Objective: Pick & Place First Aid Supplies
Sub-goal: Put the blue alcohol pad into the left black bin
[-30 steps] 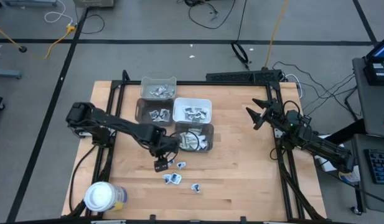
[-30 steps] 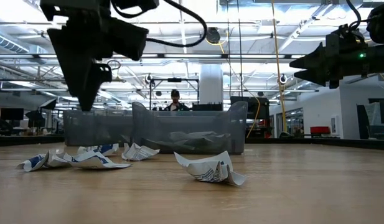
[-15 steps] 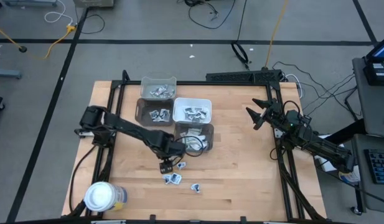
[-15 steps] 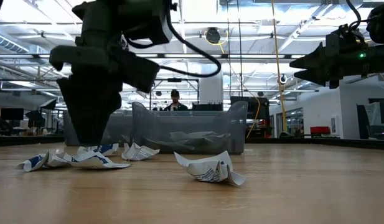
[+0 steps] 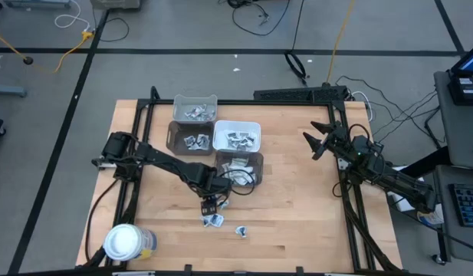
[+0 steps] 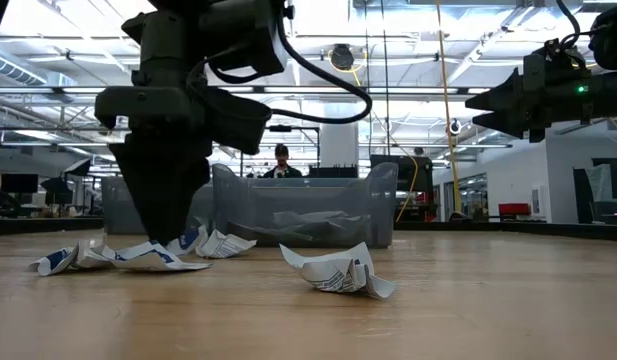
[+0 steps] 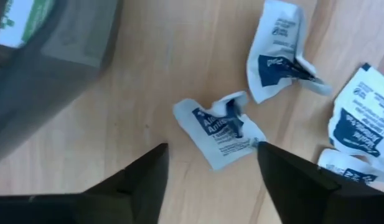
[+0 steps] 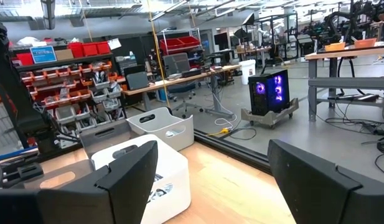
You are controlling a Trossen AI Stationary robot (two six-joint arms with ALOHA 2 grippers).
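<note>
room: open workshop beyond the bench; shelving with red totes, desks, a lit PC tower on the floor; one person standing far back, past the bins
bench (image 5: 297, 222): bare wood slab in a black frame; four bins (image 5: 236, 136) clustered at its far middle, already part-filled; white-lidded jar (image 5: 123, 242) at the near corner, well left of the bins
step: picking loose packets off the wood, just in front of the nearest bin (image 5: 241, 170); I judge the task mostly done, few left
left gripper (image 7: 210, 165): fingers spread, straddling one crumpled packet (image 7: 221, 130); hovering low, nothing pinched
next move: drop straight down, pinch the raised crease; flat paper, risk of sliding or grabbing a neighbour
right gripper (image 5: 316, 139): spread, parked well right of the bins
other packets (image 5: 214, 220): near the nearest bin
</note>
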